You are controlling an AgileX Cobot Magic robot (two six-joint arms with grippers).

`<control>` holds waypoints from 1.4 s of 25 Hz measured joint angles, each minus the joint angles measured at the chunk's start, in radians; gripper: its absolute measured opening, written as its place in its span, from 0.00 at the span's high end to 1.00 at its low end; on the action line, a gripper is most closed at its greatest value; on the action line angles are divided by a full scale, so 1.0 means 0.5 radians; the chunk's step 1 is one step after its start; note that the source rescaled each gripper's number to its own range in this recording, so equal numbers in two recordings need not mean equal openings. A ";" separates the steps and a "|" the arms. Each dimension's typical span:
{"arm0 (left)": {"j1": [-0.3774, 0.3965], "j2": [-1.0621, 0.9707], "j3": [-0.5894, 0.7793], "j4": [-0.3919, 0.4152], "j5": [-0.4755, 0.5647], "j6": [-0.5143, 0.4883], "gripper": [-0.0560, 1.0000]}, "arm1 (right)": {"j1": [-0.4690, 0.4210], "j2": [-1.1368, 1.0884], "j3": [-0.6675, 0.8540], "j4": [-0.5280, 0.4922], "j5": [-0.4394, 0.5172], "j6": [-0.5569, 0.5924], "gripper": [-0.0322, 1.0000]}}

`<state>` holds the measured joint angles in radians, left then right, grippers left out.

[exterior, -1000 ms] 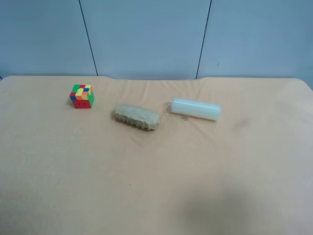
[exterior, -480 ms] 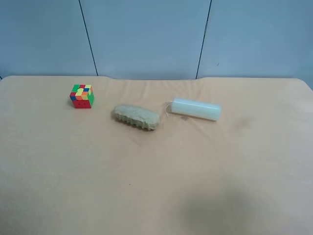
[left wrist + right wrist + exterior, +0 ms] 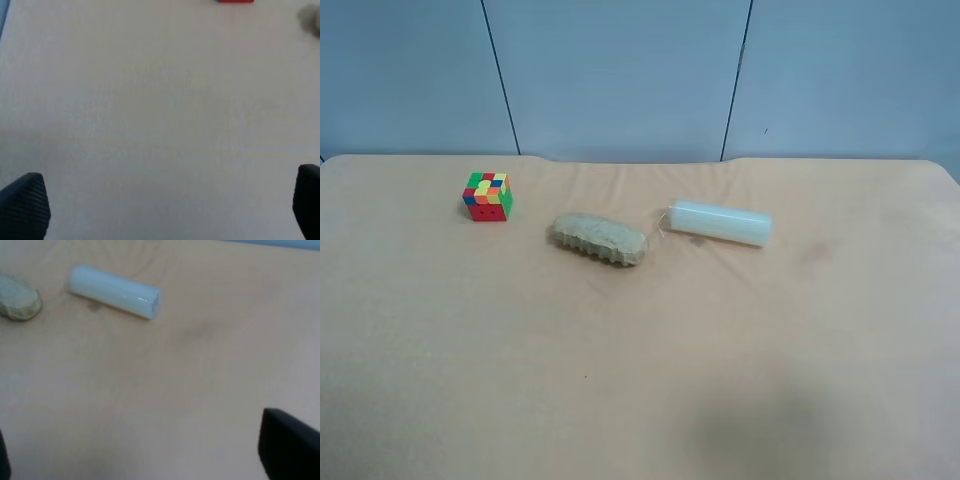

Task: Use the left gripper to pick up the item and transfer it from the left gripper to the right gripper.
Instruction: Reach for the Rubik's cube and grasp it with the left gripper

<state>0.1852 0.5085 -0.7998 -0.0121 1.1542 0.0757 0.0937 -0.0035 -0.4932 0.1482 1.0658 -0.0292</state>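
The item, a small puzzle cube [image 3: 488, 196] with red, green, orange and yellow squares, sits on the tan cloth at the far left of the exterior high view. Only its red lower edge [image 3: 235, 1] shows in the left wrist view, far ahead of the left gripper [image 3: 165, 205]. That gripper's two black fingertips [image 3: 24, 205] stand wide apart over bare cloth, open and empty. The right gripper [image 3: 145, 450] is open and empty, with two black fingers [image 3: 290, 450] showing. Neither arm shows in the exterior high view.
A tan ridged lump [image 3: 601, 240] lies right of the cube, and a white cylinder [image 3: 720, 222] lies right of that. Both show in the right wrist view, the lump [image 3: 19, 304] and the cylinder [image 3: 114, 292]. A blue wall stands behind the table.
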 joint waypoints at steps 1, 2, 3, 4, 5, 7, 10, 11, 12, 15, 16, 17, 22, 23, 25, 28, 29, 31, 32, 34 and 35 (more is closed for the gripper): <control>0.000 0.111 -0.046 0.000 -0.002 0.000 0.00 | 0.000 0.000 0.000 0.000 0.000 0.000 0.01; 0.000 0.220 -0.098 0.000 -0.002 0.000 0.00 | 0.000 0.000 0.000 0.000 0.000 0.000 0.01; 0.000 0.310 -0.152 0.000 -0.003 0.000 0.00 | 0.000 0.000 0.000 0.000 0.000 0.000 0.01; 0.000 0.416 -0.204 0.000 -0.003 0.000 0.00 | 0.000 0.000 0.000 0.000 0.000 0.000 0.01; -0.008 0.519 -0.247 0.000 -0.006 0.000 0.00 | 0.000 0.000 0.000 0.000 0.000 0.000 0.01; -0.060 0.694 -0.346 0.024 -0.007 -0.019 0.00 | 0.000 0.000 0.000 0.000 0.000 0.000 0.01; -0.172 0.961 -0.496 0.075 -0.004 -0.049 0.00 | 0.000 0.000 0.000 0.000 0.000 0.000 0.01; -0.210 1.056 -0.553 0.091 -0.005 -0.061 0.00 | 0.000 0.000 0.000 0.000 0.000 0.000 0.01; -0.239 1.154 -0.602 0.108 0.000 -0.067 0.00 | 0.000 0.000 0.000 0.000 0.000 0.000 0.01; -0.327 1.422 -0.783 0.129 0.035 -0.073 0.00 | 0.000 0.000 0.000 0.000 0.000 0.000 0.01; -0.348 1.511 -0.833 0.131 0.047 -0.074 0.00 | 0.000 0.000 0.000 0.000 0.000 0.000 0.01; -0.376 1.583 -0.894 0.134 0.059 -0.074 0.00 | 0.000 0.000 0.000 0.000 0.000 0.000 0.01; -0.492 1.954 -1.161 0.135 0.095 -0.094 0.00 | 0.000 0.000 0.000 0.000 0.000 0.000 0.01; -0.510 2.022 -1.201 0.135 0.098 -0.105 0.00 | 0.000 0.000 0.000 0.000 0.000 0.000 0.01; -0.547 2.137 -1.288 0.135 0.107 -0.114 0.00 | 0.000 0.000 0.000 0.000 0.000 0.000 0.01; -0.582 2.292 -1.402 0.125 0.115 -0.127 0.00 | 0.000 0.000 0.000 0.000 0.000 0.000 0.01; -0.590 2.342 -1.440 0.115 0.116 -0.129 0.00 | 0.000 0.000 0.000 0.000 0.000 0.000 0.01; -0.594 2.426 -1.507 0.084 0.120 -0.129 0.00 | 0.000 0.000 0.000 0.000 0.000 0.000 0.01; -0.594 2.469 -1.540 0.068 0.117 -0.129 0.00 | 0.000 0.000 0.000 0.000 0.000 0.000 0.01; -0.594 2.550 -1.597 0.042 0.103 -0.133 0.00 | 0.000 0.000 0.000 0.000 0.000 0.000 0.01; -0.594 2.582 -1.625 0.024 0.088 -0.151 0.00 | 0.000 0.000 0.000 0.000 0.000 0.000 0.01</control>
<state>-0.1118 1.7993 -1.6124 0.0000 1.1985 0.0000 0.0937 -0.0035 -0.4932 0.1482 1.0658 -0.0292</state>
